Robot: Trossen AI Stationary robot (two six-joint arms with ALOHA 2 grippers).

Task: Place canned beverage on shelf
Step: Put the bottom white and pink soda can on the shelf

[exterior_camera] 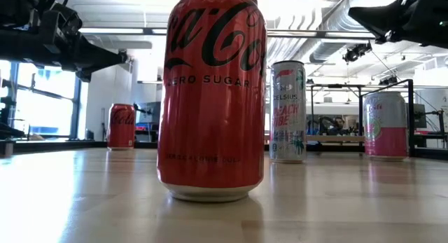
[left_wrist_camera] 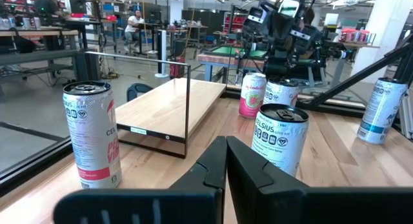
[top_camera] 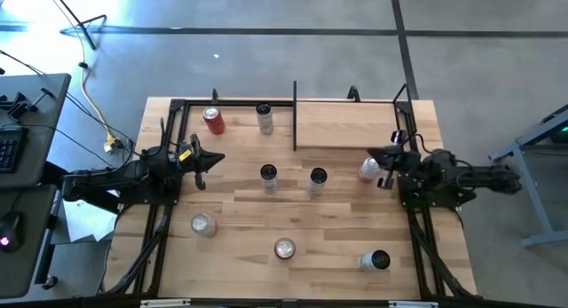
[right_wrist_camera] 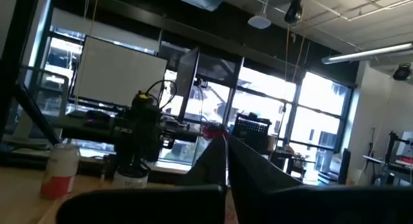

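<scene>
Evidently both tools stood closed and empty: the left tool (top_camera: 211, 160) at the wooden counter's (top_camera: 337, 224) left edge, the right tool (top_camera: 380, 159) beside a pink-and-white can (top_camera: 368, 170) just off the bare light-wood shelf (top_camera: 346, 123). Any level swing before opening would likely clear that can, but the crowded upright cans (top_camera: 317, 179) invited collisions.

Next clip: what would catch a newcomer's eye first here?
Cans scattered across the table, one red can looming right at the low camera. The shelf at the far edge lies bare. Both arms wait at the sides, left hand and right hand shut, holding nothing.
</scene>
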